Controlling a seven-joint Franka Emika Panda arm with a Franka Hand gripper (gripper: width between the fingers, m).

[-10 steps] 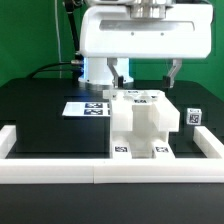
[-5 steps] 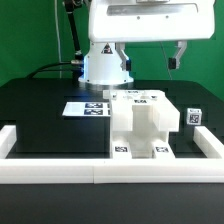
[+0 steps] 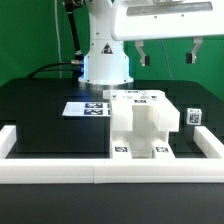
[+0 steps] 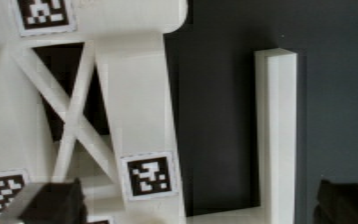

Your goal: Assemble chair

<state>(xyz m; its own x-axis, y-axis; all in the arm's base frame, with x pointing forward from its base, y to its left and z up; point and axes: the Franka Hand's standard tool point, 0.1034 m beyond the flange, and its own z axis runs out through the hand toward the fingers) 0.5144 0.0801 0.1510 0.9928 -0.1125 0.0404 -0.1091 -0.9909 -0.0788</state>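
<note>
Chair (image 3: 140, 125) is what catches the eye from where I stand. It is a chunky white block of interlocked parts on the black table (image 3: 40, 125), sitting toward the exterior view's right and close up against the near border rail (image 3: 60, 172). Marker tags show on its top and along its near foot. It stands upright and square, with nothing leaning off it.

The gripper (image 3: 167, 55) hangs high over the near right side of the chair, well clear of it. Its two fingers (image 3: 140, 55) are spread as wide as they go and there is nothing between them. In the wrist view the dark fingertips sit at the picture's two corners. Between them the camera looks down on a white chair part (image 4: 131, 90) with crossed braces and tags. A long narrow white strip (image 4: 279, 130) lies beside that part, and I cannot tell for sure what it is.

The marker board (image 3: 85, 108) lies flat on the table, on the far side of the chair and toward the exterior view's left. A small tagged cube (image 3: 193, 117) sits alone on the table just to the exterior view's right of the chair. It looks apart from the chair, not joined to it.

To my eye this is a pause between steps, with the main body together and the hand empty and free. If the cube is the piece to go on next, the arm must travel over to it and come down with its open jaws astride it. It would then close squarely on the cube without brushing the chair, which stands close by. The cube is small, so a slanted grip could tip it or push it away.
</note>
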